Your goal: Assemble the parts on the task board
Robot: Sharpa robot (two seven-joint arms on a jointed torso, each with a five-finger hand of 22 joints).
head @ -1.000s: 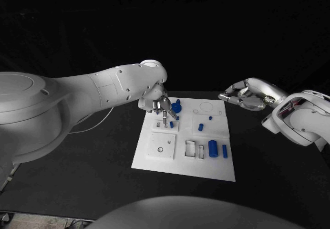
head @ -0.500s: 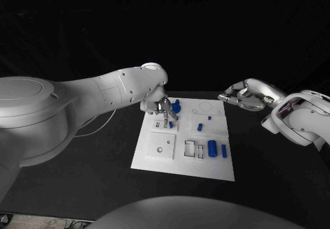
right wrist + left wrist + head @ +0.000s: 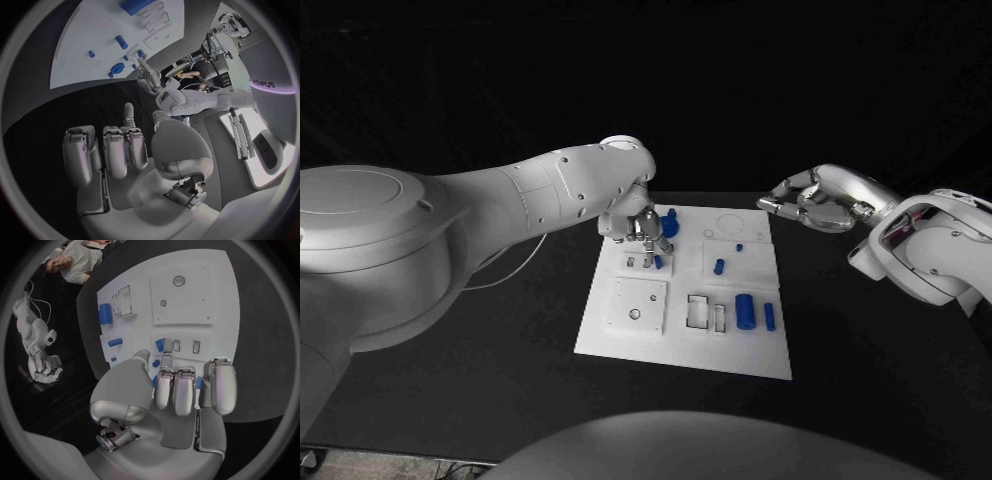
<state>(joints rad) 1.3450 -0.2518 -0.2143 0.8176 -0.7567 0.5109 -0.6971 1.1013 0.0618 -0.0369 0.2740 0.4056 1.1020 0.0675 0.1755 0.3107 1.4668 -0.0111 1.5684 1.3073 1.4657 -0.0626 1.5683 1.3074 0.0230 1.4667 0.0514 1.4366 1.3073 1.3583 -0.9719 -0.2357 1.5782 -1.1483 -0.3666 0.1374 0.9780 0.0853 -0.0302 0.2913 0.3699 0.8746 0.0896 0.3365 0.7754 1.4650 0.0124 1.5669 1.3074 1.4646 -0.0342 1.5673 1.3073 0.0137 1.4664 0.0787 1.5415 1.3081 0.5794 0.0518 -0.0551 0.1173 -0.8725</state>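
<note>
Reaching over the far left part of the white rectangular task board [image 3: 687, 335], the left silver many-fingered hand [image 3: 635, 225] hangs with its fingertips pointing down at a small raised white block with narrow slots; whether it pinches anything there cannot be told, since the fingers [image 3: 175, 390] hide what lies under them in the left wrist view. A small blue peg [image 3: 160, 344] stands in that block just beside the fingertips. The board lies in the middle of the black desk [image 3: 488, 350]. Toward its near right corner lie a thick blue cylinder [image 3: 747, 311] and, just beside it, a thinner blue rod [image 3: 770, 317]. A short blue pin [image 3: 720, 267] rests near the board's middle, and a rounded blue knob [image 3: 669, 226] sits by the far edge next to the left hand. The right silver hand [image 3: 808, 208] hovers off the board beyond its far right corner, fingers curled inward, grasping nothing
</note>
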